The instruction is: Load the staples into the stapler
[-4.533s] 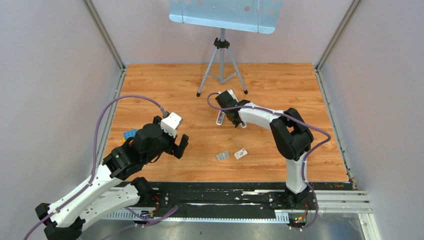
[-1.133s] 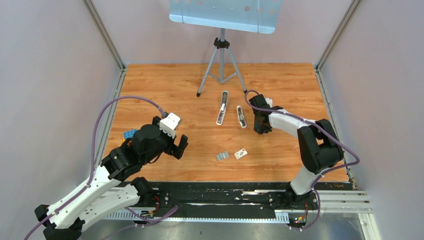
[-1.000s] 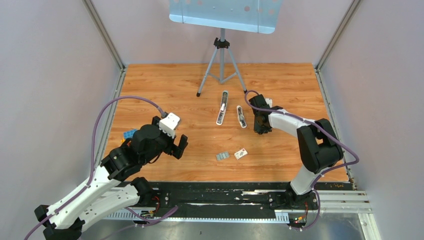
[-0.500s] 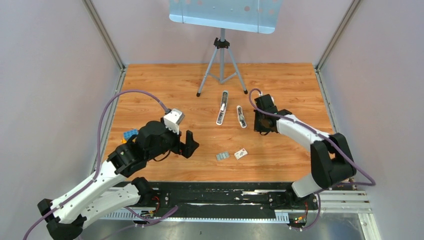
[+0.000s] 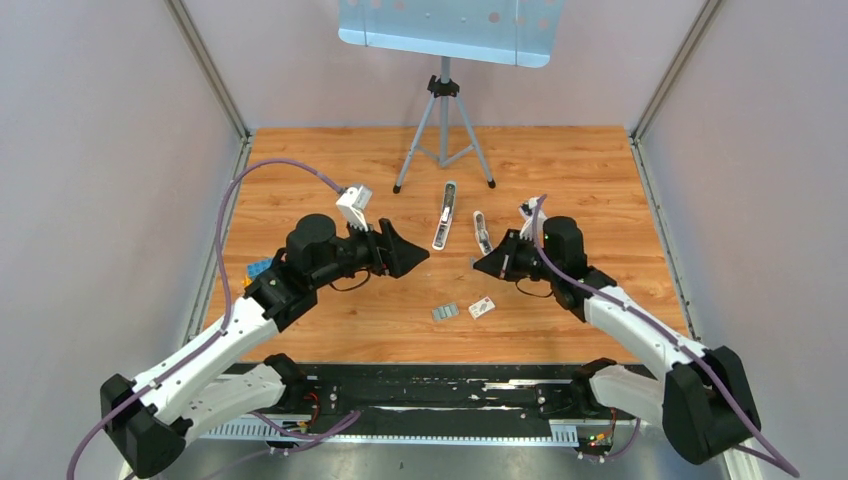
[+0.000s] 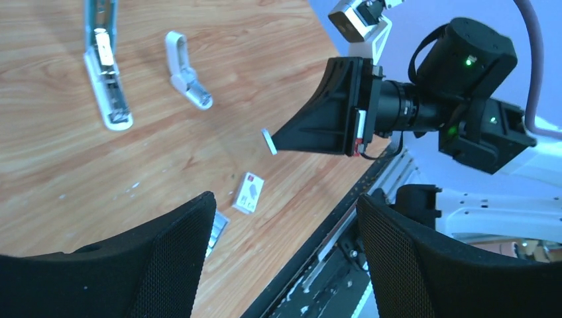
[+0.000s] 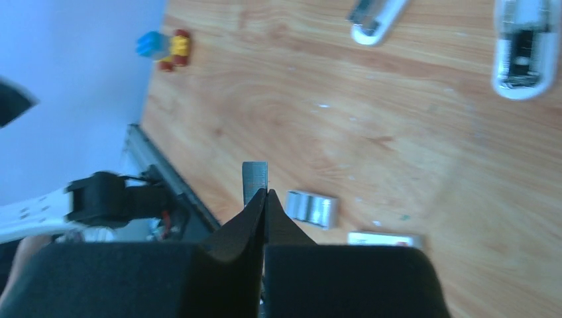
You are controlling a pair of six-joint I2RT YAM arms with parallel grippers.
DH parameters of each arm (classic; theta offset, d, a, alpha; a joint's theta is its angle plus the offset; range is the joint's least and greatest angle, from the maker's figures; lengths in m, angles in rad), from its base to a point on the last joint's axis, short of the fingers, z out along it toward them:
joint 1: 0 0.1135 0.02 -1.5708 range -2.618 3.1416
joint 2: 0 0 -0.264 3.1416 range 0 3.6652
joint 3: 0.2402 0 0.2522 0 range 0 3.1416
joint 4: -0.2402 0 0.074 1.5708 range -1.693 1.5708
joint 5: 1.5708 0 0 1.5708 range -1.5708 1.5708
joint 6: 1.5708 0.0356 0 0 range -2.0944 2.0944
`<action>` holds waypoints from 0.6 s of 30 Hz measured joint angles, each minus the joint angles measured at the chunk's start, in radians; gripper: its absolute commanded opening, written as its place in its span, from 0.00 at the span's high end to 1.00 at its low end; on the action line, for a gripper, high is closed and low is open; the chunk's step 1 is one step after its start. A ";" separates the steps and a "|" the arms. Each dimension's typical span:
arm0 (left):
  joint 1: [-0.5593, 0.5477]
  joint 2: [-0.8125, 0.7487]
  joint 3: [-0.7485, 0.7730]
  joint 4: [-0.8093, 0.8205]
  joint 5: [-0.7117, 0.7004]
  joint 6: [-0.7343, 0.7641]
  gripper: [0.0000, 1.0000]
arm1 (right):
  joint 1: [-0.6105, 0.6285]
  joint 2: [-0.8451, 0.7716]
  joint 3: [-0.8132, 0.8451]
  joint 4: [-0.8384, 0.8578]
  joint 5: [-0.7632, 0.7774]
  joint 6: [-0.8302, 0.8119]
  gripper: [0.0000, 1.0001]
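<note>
While the right hand (image 7: 255, 199) pinches a staple strip (image 7: 254, 180), the staplers lie farther off; the left hand (image 6: 281, 252) is spread.

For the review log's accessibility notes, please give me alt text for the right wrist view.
The right pincer is shut on a small flat grey metal strip of staples, held above a wooden table. Below lie a silvery block of staples and a small white carton; two slim whitish opened staplers lie farther off, a blue-and-yellow toy figure at the table's edge.
</note>
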State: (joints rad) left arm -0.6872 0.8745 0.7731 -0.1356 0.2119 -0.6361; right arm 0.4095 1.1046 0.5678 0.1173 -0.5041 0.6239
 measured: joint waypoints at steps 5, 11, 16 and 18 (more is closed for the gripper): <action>0.000 0.063 -0.056 0.215 0.080 -0.081 0.36 | 0.000 -0.107 -0.070 0.195 -0.136 0.152 1.00; -0.001 0.191 -0.082 0.451 0.213 -0.169 0.45 | 0.000 -0.151 -0.113 0.399 -0.230 0.323 1.00; -0.017 0.236 -0.082 0.561 0.254 -0.200 0.46 | 0.014 -0.162 -0.122 0.504 -0.256 0.424 1.00; -0.023 0.246 -0.084 0.612 0.266 -0.214 0.46 | 0.023 -0.163 -0.123 0.546 -0.261 0.459 1.00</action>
State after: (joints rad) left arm -0.7097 1.1210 0.6891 0.4759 0.4782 -0.8505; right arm 0.4328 0.9417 0.4446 0.6636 -0.7654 1.0832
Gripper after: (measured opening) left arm 0.542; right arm 0.003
